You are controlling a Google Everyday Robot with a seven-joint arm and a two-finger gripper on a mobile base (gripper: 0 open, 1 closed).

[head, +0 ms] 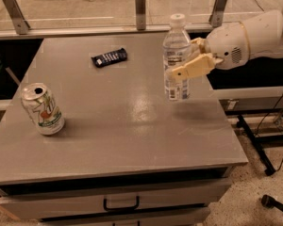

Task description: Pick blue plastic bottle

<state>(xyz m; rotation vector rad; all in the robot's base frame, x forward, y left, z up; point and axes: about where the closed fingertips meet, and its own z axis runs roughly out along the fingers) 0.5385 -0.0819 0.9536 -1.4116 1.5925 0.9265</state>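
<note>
The blue plastic bottle (177, 55) is clear with a white cap and a white-and-blue label. It hangs upright a little above the right part of the grey table (122, 126), with its shadow under it. My gripper (183, 59) reaches in from the right and is shut on the bottle's middle. One tan finger (194, 67) lies across the front and the other is behind the bottle. The white arm (254, 36) extends off to the right edge.
A white-green soda can (42, 109) stands at the table's left front. A dark flat wrapper (109, 57) lies at the back centre. A metal rail (140, 4) runs along the back edge. Drawers (120, 202) sit below the front edge.
</note>
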